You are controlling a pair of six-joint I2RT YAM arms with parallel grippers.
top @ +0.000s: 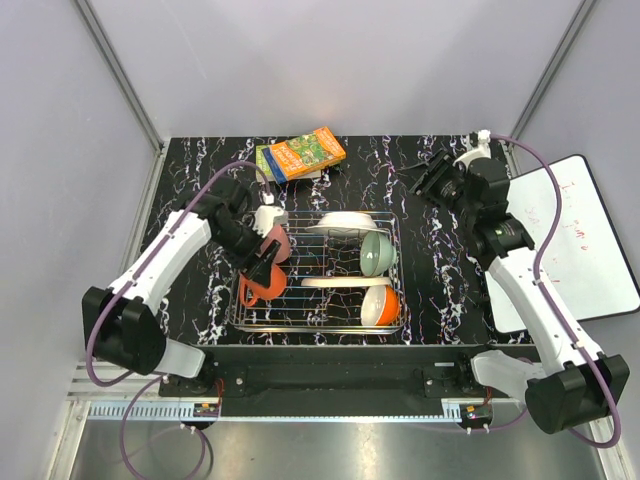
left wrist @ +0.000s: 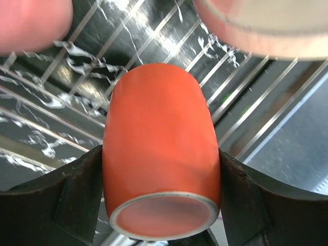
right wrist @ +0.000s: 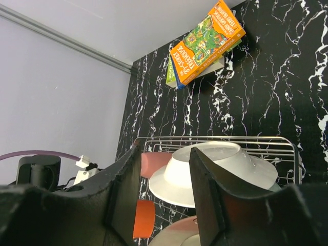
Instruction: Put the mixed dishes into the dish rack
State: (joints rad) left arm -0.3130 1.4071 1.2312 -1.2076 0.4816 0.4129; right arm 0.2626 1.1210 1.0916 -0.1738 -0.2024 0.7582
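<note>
The silver wire dish rack (top: 318,328) stands mid-table. In it are a white plate (top: 345,220), a pale green bowl (top: 376,252), a pink-and-cream plate (top: 335,282) and an orange bowl with a white inside (top: 380,305). My left gripper (top: 262,272) is shut on the orange-red mug (top: 255,287) over the rack's left part. In the left wrist view the mug (left wrist: 161,154) sits between both fingers (left wrist: 82,179) above the rack wires (left wrist: 246,102). The pink cup (top: 272,243) lies just behind it. My right gripper (top: 428,180) is open and empty, off the rack's far right corner.
Colourful books (top: 305,153) lie behind the rack; they also show in the right wrist view (right wrist: 205,43). A whiteboard (top: 580,230) lies off the table's right edge. The right wrist view shows the white plate (right wrist: 220,171), the pink cup (right wrist: 154,163) and the mug (right wrist: 145,218).
</note>
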